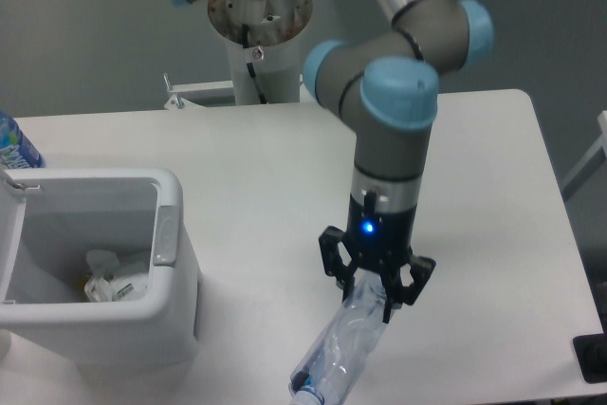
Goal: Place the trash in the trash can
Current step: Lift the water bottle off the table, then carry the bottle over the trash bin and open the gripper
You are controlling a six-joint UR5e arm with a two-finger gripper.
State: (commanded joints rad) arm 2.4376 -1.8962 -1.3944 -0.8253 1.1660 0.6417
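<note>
Claw [376,284] closed on the base end of the clear bottle [343,353], fingers pinching it from both sides. Bottle hangs tilted, cap end low and toward the near edge, apparently lifted off the table [493,215]; whether the cap end touches the surface I cannot tell. Blue light lit on the claw's wrist.

Trash can [169,234] stands at the left, mouth open upward, well apart from the claw. The crumpled wrapper [112,277] already lies inside at the bottom. A blue-labelled bottle [14,144] sits at the far left, behind the can; not part of the job.

Step in hand, as I judge it: carry the bottle left and drop it in the can.

How to do it well:
- Raise first. The dangling cap end must pass above the can's thick right rim, not just the claw.
- The bottle is held by one end, so it may swing or pivot in the grip; move smoothly, no sharp turns.
- The bottle is long. Bring it over the middle of the mouth, cap end pointing down into the opening.
- Release only when the lower end is inside the rim; a drop on the rim could send it back to the table.
</note>
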